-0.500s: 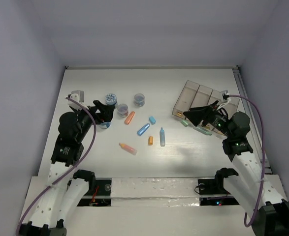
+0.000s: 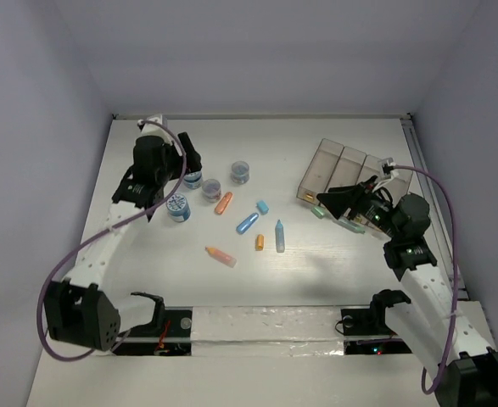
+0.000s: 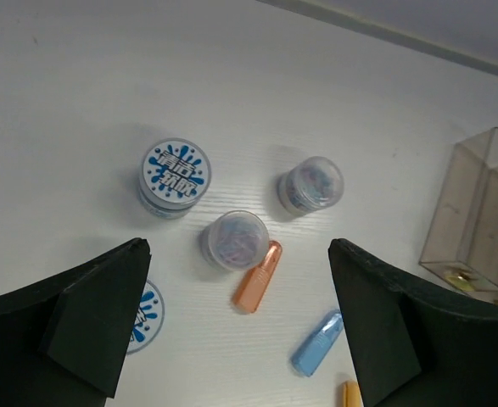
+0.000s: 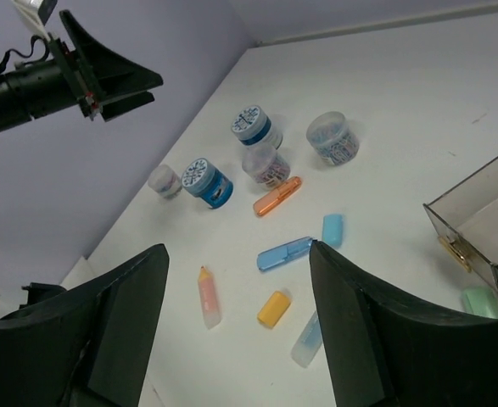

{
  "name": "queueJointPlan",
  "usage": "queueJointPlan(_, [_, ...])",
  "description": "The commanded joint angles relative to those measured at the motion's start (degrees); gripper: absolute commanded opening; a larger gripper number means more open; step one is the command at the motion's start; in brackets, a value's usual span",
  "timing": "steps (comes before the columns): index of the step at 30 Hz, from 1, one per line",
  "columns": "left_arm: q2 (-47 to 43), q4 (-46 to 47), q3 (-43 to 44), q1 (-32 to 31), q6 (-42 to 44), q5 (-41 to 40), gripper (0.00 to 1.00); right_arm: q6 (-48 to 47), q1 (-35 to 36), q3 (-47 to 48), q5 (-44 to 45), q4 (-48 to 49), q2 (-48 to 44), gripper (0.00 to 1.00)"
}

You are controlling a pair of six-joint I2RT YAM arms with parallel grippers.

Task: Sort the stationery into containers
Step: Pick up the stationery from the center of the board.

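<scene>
left gripper [image 3: 237, 244] spread wide, nothing in it, hanging over tubs [image 3: 175, 174] toward far-left corner of tabletop [image 2: 316, 136]. orange stick [image 3: 257, 275] just beside clear tub [image 3: 236, 240]. other sticks [image 2: 248, 222] scattered mid-table, mostly apart. right gripper [image 4: 237, 248] also spread, empty, at near end of organiser box [image 2: 350, 174] by right edge. pale green stick [image 2: 318, 212] just outside box. bare strips along far edge and near edge, decent gap between sticks and box.
</scene>
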Motion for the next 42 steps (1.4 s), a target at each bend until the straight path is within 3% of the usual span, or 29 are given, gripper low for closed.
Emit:
queueJointPlan(1, [5.66, -1.94, 7.91, -1.84, 3.81, -8.68, 0.84, -1.26, 0.34, 1.66, 0.59, -0.49, 0.34, 0.74])
queueJointPlan(8, [18.15, -4.85, 13.03, -3.24, 8.82, -15.02, 0.71, -1.7, 2.98, 1.83, 1.21, -0.14, 0.69, 0.8])
queueJointPlan(14, [25.36, -6.96, 16.46, -3.24, 10.23, -19.06, 0.76, -2.84, 3.51, 2.71, 1.65, -1.81, 1.48, 0.82])
queueJointPlan(21, [33.09, -7.84, 19.71, -3.24, 11.28, -17.84, 0.78, -3.02, 4.04, 2.8, 0.77, -1.64, 1.66, 0.83])
queueJointPlan(35, [41.1, -8.81, 25.34, -3.24, 11.02, -17.66, 0.78, -3.1, 4.56, 2.62, 0.41, -1.37, 1.83, 0.83])
queueJointPlan(42, [42.33, -8.81, 25.16, -2.71, 10.23, -17.39, 0.65, -3.89, 4.56, 3.15, 2.08, -3.3, 1.66, 0.83])
